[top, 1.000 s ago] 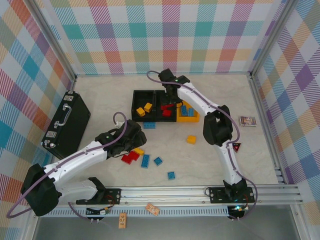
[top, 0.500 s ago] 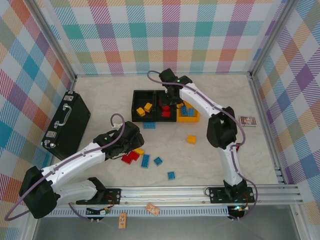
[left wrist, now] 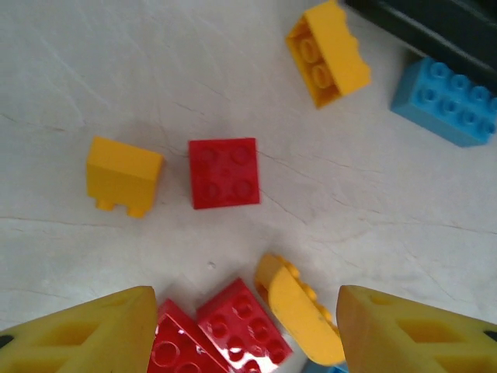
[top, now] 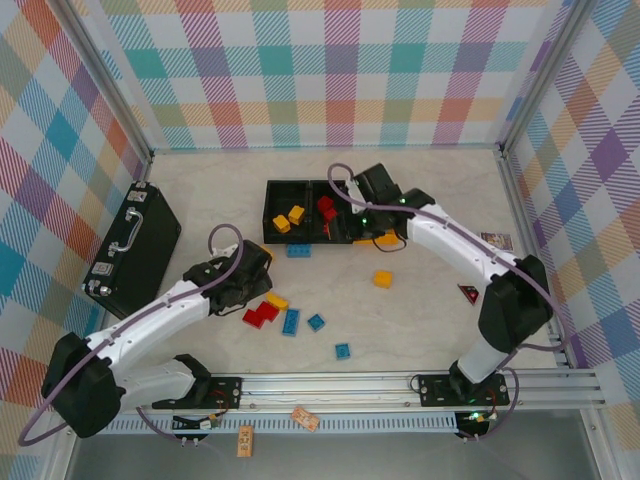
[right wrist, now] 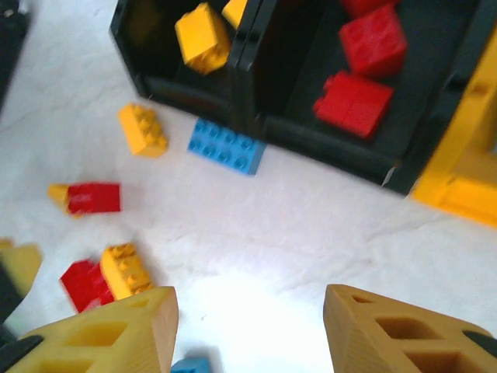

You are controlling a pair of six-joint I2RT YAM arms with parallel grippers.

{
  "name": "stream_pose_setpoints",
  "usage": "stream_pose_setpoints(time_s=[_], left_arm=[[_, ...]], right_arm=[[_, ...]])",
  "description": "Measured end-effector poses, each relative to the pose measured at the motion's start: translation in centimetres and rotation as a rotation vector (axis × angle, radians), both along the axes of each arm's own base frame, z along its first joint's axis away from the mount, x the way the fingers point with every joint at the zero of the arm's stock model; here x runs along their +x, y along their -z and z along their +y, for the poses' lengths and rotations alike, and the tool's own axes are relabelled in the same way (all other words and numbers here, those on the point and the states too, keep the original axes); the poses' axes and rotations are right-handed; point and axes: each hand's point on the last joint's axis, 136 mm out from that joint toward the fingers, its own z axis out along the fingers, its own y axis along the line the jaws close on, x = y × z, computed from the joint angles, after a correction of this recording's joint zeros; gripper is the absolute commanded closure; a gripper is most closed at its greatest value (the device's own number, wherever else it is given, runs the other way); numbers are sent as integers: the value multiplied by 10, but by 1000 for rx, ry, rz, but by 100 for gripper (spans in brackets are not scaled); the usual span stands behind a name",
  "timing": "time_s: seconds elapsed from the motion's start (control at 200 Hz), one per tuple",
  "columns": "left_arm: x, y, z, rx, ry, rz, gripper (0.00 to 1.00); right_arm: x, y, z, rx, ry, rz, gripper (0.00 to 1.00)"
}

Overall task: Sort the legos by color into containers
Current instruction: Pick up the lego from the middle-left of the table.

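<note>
Yellow-fingered left gripper [left wrist: 245, 299] and right gripper [right wrist: 248, 299] stand parted, gripping nothing.

Pastel plaid walls [top: 340, 70] enclose a cream, faintly veined table [top: 430, 320]. The left bin [top: 268, 212] and middle bin [top: 330, 240] are black, the right bin [right wrist: 466, 155] yellow-orange. Scattered: a red lego [left wrist: 224, 172], a yellow lego [left wrist: 124, 175], a blue lego [left wrist: 446, 101]. The briefcase [top: 135, 245] is black.

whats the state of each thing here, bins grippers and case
left gripper, open, empty, over loose legos
right gripper, open, empty
left black bin, open-topped, holds yellow legos
middle black bin, open-topped, holds red legos
yellow-orange bin, contents hidden
briefcase, closed, standing upright
</note>
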Motion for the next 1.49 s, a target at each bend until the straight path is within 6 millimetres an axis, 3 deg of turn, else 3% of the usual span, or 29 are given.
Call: stream_pose_setpoints(time_s=[0.18,0.355,0.535,0.795,0.945,1.11,1.27,1.495], left_arm=[[6,20,9,69,-2,66,38],[20,35,7,113,7,112,38],[35,46,1,133,23,127,40],[45,62,2,171,28,175,51],[47,66,1,182,38,190,69],[55,63,-3,186,62,182,78],[57,57,-5,183,77,172,79],[73,14,-26,130,125,83,80]], right_arm=[[-43,14,2,112,-67,81,48],[-66,17,7,179,-113,110,49],[-73,22,8,194,-116,140,49],[-72,18,11,213,-122,128,49],[-71,17,13,219,-124,122,49],[-71,18,13,219,-121,123,50],[-70,20,11,210,-102,129,50],[-61,20,3,195,-40,123,49]])
